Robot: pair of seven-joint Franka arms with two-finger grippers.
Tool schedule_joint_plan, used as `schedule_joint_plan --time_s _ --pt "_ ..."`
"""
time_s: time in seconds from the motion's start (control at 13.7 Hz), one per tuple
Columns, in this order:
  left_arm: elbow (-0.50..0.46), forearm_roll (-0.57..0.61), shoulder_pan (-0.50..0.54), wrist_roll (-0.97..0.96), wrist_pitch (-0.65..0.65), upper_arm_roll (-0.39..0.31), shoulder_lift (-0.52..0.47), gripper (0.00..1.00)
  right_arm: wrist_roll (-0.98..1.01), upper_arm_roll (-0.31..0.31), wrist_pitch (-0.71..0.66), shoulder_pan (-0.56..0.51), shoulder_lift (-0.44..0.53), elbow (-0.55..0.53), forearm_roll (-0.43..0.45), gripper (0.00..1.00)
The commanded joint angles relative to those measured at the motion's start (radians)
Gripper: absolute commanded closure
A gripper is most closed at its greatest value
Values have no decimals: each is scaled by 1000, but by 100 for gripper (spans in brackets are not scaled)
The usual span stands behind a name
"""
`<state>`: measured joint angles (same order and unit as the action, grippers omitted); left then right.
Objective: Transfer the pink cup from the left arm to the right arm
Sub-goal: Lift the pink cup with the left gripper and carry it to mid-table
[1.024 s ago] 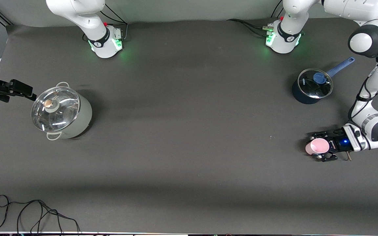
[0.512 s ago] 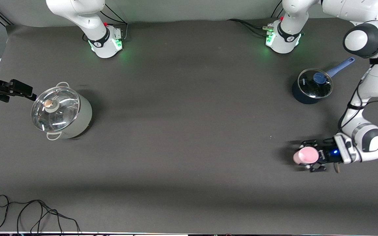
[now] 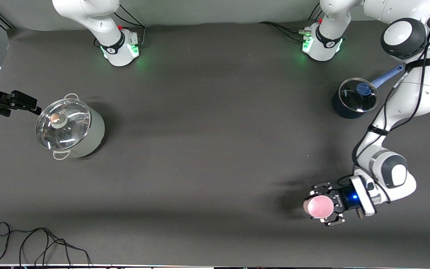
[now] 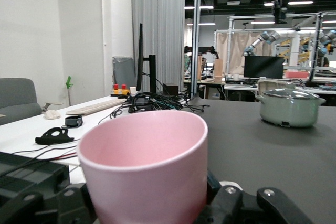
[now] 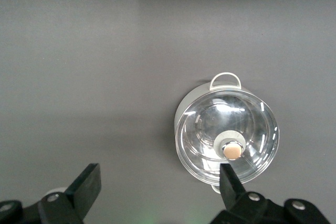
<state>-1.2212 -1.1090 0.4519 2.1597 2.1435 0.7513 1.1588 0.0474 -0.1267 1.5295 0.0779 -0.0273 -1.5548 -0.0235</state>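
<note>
The left gripper [image 3: 325, 206], at the front view's lower right, clamps the plain pale-pink cup [image 3: 317, 206] upright, while the waiting right gripper [image 5: 157, 187] gapes wide above the table.

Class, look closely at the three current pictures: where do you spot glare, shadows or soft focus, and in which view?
Front view: white glints on the grey pot's glass lid, a dark shadow on the table beside the pink cup held by the left gripper. Left wrist view: the cup fills the foreground slightly soft. Right wrist view: streaky reflections on the lid, seen past the open right gripper.
</note>
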Motion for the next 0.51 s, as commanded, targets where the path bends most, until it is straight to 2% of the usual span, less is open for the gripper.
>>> schedule_joint_plan --time_s 0.0,0.15,0.44 --pt "-1 -8 -22 -52 116 64 -21 100 12 -4 -2 0 1 10 -6 0" --pt "0 -6 -36 -60 240 144 -27 100 11 -4 -2 0 1 12 -7 0" --pt "34 -3 -175 -58 574 239 -44 100 8 -2 1 3 -6 28 -15 0"
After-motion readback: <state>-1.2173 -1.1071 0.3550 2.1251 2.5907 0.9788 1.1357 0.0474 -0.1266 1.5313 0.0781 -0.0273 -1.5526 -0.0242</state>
